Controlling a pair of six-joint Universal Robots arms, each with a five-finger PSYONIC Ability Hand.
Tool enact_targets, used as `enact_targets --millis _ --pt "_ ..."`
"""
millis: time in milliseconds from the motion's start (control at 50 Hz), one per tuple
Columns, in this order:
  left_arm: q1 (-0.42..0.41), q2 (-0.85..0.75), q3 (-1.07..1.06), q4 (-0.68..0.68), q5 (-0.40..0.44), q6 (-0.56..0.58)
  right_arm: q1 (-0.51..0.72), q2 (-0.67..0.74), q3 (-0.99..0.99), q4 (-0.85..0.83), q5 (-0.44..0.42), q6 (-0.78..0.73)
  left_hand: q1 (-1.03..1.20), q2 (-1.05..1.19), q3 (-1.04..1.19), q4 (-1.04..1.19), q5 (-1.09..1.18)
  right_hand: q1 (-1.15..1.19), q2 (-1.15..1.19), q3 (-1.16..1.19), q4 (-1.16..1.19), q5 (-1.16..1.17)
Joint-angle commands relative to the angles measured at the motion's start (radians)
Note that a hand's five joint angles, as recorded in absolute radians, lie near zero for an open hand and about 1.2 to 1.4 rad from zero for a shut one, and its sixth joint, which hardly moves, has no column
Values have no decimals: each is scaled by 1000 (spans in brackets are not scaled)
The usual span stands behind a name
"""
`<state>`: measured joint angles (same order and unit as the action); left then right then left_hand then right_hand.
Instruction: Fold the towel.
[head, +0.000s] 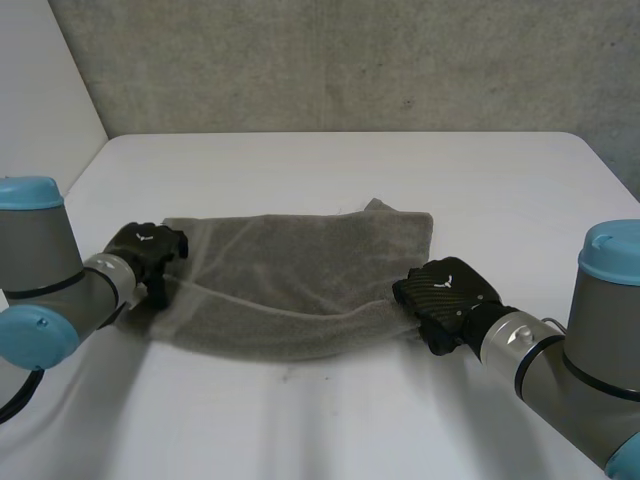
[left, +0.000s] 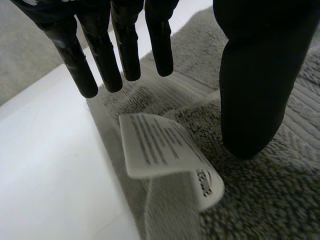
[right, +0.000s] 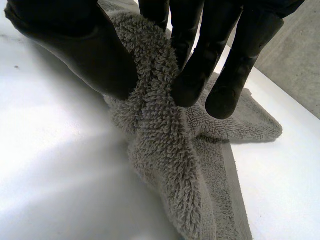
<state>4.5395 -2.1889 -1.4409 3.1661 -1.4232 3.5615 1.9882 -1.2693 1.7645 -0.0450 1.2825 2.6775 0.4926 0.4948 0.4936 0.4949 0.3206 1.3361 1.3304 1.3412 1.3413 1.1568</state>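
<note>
Towel (head: 300, 275) (grey looped terry), softly rumpled

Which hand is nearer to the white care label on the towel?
Left. The care label lies under the palm of the left hand, at one end of the towel. The right hand pinches the opposite end, away from the label.
</note>
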Motion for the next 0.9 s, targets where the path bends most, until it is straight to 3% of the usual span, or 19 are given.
enact_targets --millis 20,180,220,340,640,680,700,900 --pt "0 -9 0 -20 4 -3 0 13 0 -9 0 -5 82 80 81 80 79 60 66 55 55 65" --pt "-2 -25 5 -26 6 8 0 16 4 -9 6 -36 167 165 166 165 165 60 66 55 55 65" --pt "-4 -28 7 -32 6 34 0 16 4 -9 6 -36 357 355 356 355 354 60 66 55 55 65" --pt "-4 -22 -7 -37 1 62 -2 18 1 -9 8 -38 572 570 571 570 569 60 66 55 55 65" --pt "-10 11 -32 -35 -5 63 0 30 1 -9 9 -39 696 693 695 693 693 60 66 55 55 65" --pt "-11 23 -39 -37 -5 63 0 30 1 -9 9 -41 757 755 756 755 755 60 66 55 55 65" --pt "-10 41 -52 -37 -8 62 0 30 1 -9 9 -41 902 900 901 900 900 60 66 55 55 65" --pt "-10 216 -125 -32 -10 42 -2 15 0 -6 9 -42 904 901 903 901 901 60 66 55 55 65"
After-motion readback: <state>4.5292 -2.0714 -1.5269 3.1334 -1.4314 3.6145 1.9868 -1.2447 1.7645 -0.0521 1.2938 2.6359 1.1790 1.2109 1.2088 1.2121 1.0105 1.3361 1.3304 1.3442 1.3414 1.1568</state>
